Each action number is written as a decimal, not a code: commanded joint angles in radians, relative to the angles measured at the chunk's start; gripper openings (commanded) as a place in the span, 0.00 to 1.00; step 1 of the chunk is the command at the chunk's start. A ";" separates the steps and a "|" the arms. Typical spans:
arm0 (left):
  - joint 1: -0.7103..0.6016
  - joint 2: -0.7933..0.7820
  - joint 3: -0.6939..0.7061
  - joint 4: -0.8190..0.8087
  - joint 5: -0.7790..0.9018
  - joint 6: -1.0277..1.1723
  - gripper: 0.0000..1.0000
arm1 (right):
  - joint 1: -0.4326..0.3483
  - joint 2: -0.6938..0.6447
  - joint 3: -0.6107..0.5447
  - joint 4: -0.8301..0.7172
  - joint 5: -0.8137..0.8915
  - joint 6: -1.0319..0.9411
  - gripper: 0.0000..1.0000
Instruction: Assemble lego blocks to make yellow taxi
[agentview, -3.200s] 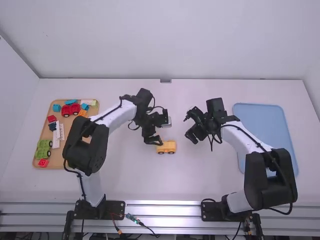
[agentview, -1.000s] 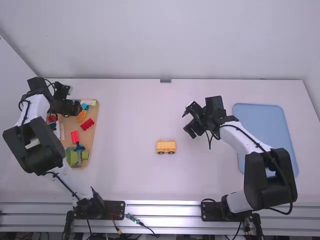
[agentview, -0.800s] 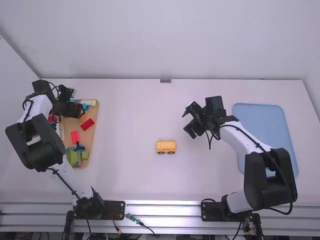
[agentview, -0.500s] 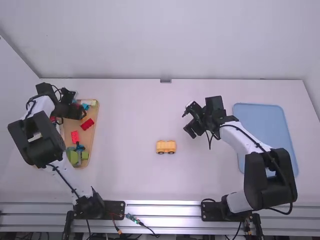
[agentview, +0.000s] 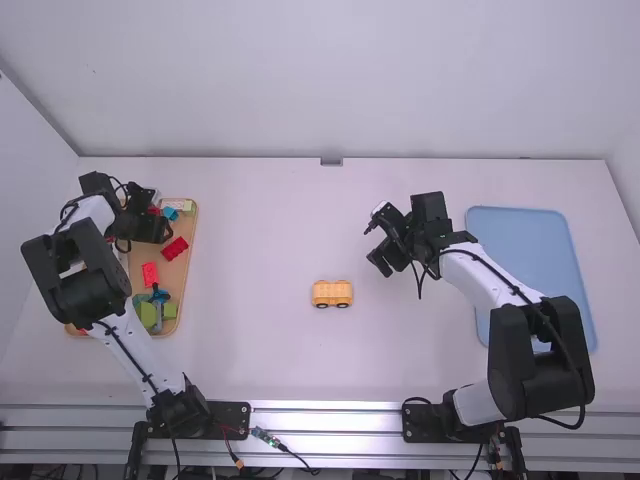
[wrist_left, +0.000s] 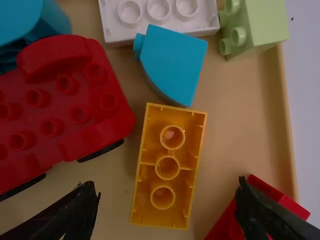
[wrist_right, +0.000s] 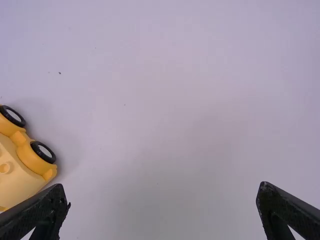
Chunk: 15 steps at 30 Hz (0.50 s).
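My left gripper (agentview: 168, 232) is over the wooden tray's far part in the high view. In the left wrist view the left gripper (wrist_left: 167, 200) stands open, with an orange-yellow brick (wrist_left: 167, 167) lying hollow side up between and beyond its fingers, untouched. The yellow wheeled base (agentview: 332, 293) stands on the middle of the table; in the right wrist view the yellow base (wrist_right: 20, 175) shows at the left edge, with wheels and studs. My right gripper (agentview: 374, 246) is held right of the base and farther from the camera; in its wrist view the right gripper (wrist_right: 162, 197) is open, holding nothing.
Around the orange-yellow brick lie a red wheeled base (wrist_left: 55, 110), a blue curved brick (wrist_left: 175, 62), a white brick (wrist_left: 160, 15), a pale green brick (wrist_left: 260, 25) and a red brick (wrist_left: 225, 220). A blue tray (agentview: 525, 250) lies at the right.
From the yellow base, my left arm has swung left to the wooden tray, then shifted slightly rightward over it. Several bricks in the tray lie as before. The right gripper has barely moved.
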 joint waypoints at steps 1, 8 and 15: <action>-0.002 -0.005 -0.036 0.018 0.011 -0.010 0.72 | 0.001 -0.010 0.014 -0.005 -0.005 0.007 0.99; -0.003 -0.005 -0.068 0.079 0.011 -0.033 0.63 | 0.001 -0.010 0.014 -0.008 -0.003 0.006 0.99; -0.003 -0.005 -0.093 0.127 0.015 -0.063 0.56 | 0.001 -0.010 0.014 -0.008 -0.005 0.006 0.99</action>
